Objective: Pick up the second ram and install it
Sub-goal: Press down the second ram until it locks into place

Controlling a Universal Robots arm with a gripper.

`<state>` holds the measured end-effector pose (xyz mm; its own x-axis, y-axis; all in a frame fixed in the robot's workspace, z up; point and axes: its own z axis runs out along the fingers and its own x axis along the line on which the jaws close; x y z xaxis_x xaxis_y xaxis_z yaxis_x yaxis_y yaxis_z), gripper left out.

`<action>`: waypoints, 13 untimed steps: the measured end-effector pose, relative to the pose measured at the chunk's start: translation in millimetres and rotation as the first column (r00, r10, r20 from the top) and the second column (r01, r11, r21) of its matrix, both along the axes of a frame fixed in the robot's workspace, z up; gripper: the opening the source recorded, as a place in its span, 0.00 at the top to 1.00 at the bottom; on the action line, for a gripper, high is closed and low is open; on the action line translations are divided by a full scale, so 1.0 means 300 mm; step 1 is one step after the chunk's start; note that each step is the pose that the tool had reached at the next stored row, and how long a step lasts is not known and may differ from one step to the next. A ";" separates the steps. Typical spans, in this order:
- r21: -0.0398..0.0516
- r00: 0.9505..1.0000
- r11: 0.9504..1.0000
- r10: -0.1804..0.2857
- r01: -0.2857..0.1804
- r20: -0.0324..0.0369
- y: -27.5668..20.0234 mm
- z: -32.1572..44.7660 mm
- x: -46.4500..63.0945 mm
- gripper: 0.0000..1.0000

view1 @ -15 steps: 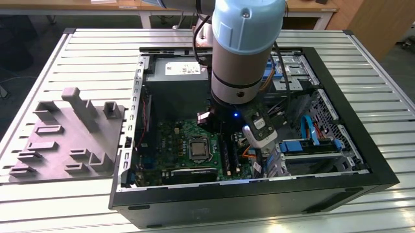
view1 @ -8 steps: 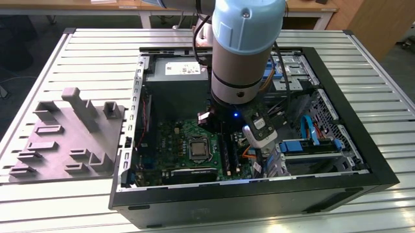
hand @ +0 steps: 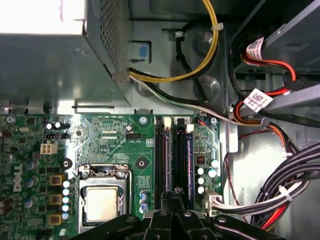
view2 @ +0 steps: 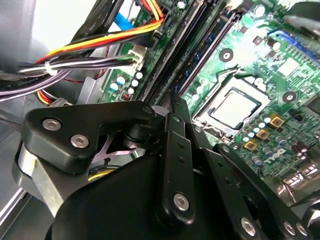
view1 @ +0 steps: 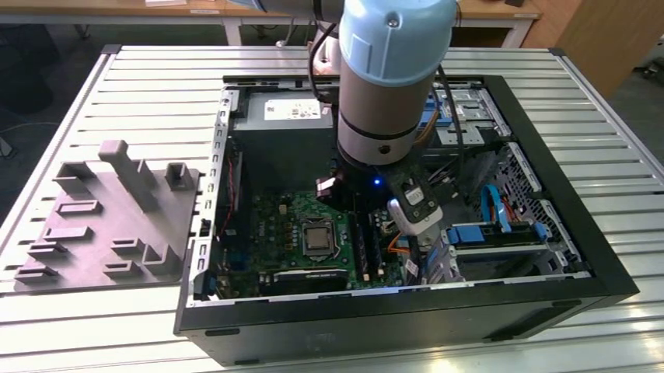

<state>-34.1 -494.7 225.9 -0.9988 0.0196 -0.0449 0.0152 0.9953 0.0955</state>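
First wrist view: gripper [hand: 176, 200] closed over two slots [hand: 172, 157]; two rams in the slots.

The second ram [hand: 189, 150] is a long, thin, dark blue-green strip. It stands on its edge in the bank of long black slots just beside the processor socket [hand: 102, 200]. It runs parallel to the socket's side, and in the first wrist view it is the line farthest from the socket. In the second wrist view it [view2: 212, 52] shows as a bluish edge, its chips too dark to make out.
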 end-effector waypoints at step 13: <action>0.000 1.000 1.000 -0.005 0.005 0.000 0.073 0.000 -0.002 0.90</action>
<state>-34.8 -472.9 225.9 -0.9987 0.0244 -0.0450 0.0200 0.9952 0.0956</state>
